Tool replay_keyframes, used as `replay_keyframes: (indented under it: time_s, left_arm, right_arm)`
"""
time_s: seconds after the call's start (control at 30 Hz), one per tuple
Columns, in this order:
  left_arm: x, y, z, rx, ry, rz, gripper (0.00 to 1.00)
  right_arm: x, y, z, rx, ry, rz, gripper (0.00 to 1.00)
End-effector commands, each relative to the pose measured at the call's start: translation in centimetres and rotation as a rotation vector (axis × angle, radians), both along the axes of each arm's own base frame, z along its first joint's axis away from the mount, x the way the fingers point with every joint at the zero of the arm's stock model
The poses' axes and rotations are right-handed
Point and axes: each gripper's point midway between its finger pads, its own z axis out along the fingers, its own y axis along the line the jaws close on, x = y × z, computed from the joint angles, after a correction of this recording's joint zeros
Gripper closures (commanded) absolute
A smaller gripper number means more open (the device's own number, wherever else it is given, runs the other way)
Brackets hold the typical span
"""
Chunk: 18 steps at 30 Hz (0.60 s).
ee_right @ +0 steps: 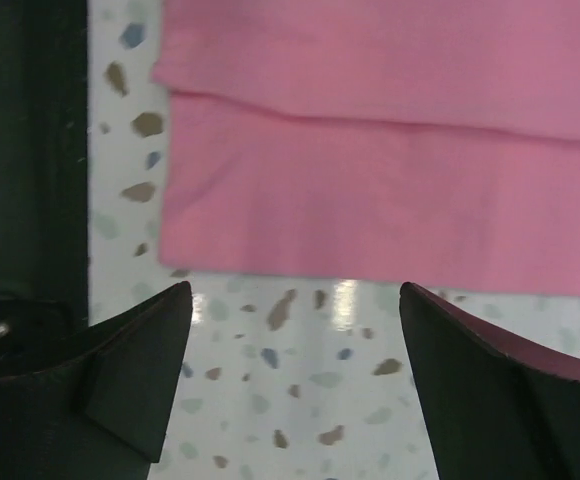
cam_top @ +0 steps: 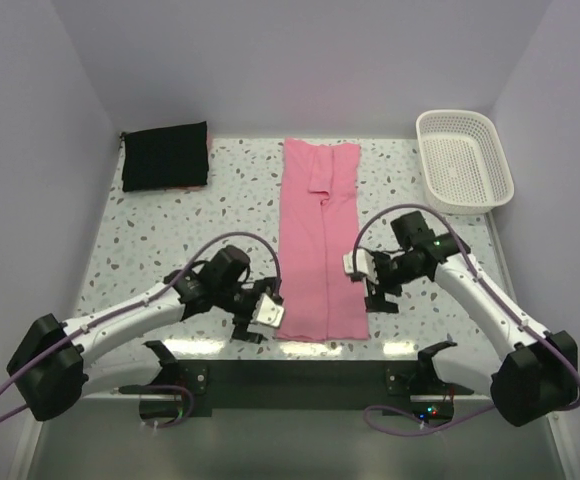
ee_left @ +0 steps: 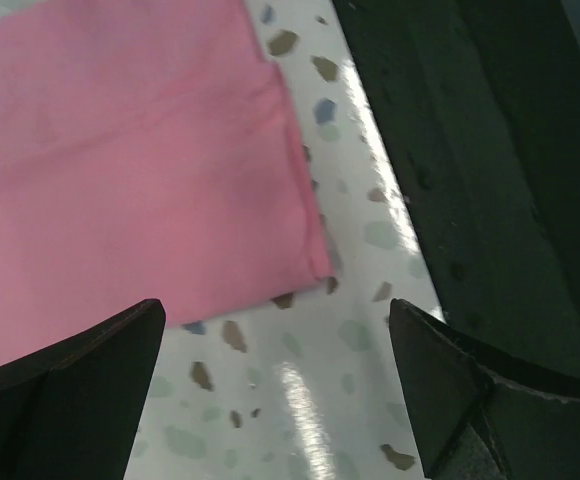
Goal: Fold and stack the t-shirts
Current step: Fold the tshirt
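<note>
**Position of items.** The pink t-shirt (cam_top: 318, 240) lies flat as a long narrow strip down the middle of the tabletop (cam_top: 170, 240), with its sleeves folded in and its near hem close to the front edge. The black t-shirt (cam_top: 165, 157) sits as a folded rectangle at the far left corner, well apart from the pink one. A white basket (cam_top: 457, 114) stands at the far right.

**Tools.** The left tool (cam_top: 262, 312) is spread wide and holds nothing; it sits just beside the strip's near left corner. The right tool (cam_top: 372, 285) is also wide and empty, just beside the right edge, a little farther from the hem. In both wrist views bare speckled surface lies between the fingers, with the fabric beyond.

**Risks, as judged:**
1. The right edge shows stacked layers. A pinch that takes only the top layer would likely pull the lengthwise fold open.
2. The tools stand at unequal points along the strip. Lifting from there could skew the cross fold.
3. The hem lies near the front edge, so a low approach may scrape the tabletop or push the fabric into wrinkles.
4. The black t-shirt is far away, and a loosely held bundle may unfold in transit.
</note>
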Motion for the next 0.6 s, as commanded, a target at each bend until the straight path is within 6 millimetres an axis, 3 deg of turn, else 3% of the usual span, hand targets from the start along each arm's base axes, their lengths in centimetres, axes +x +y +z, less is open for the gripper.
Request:
replay_keyframes:
  time_s: [0.0,0.07,0.13,0.2,0.3,0.57]
  left_arm:
    - [-1.7,-0.7,-1.6,-0.003,-0.116,-0.061,0.02]
    - [-2.5,-0.9,-2.9,0.014,-0.125,-0.085,0.07]
    - [-3.5,-1.4,-4.0,0.04,-0.118,-0.117,0.19]
    - [-3.7,-2.3,-4.4,0.037,-0.111,-0.109,0.32]
    - [-3.6,-3.3,-5.0,0.042,-0.116,-0.094,0.39]
    - [-2.7,-3.4,-6.1,0.066,-0.161,-0.071,0.45]
  right_arm:
    - [-6.6,-0.2,-1.5,0.018,0.027,0.256,0.15]
    - [-8.5,-0.8,-3.4,-0.012,0.024,0.333,0.2]
    - [-9.8,-1.5,-5.1,-0.039,0.011,0.413,0.29]
    - [-10.4,-1.6,-5.6,-0.038,-0.021,0.462,0.42]
    - [-11.5,-1.6,-6.9,-0.05,-0.027,0.525,0.57]
    - [-10.2,-1.0,-8.9,-0.103,-0.067,0.494,0.61]
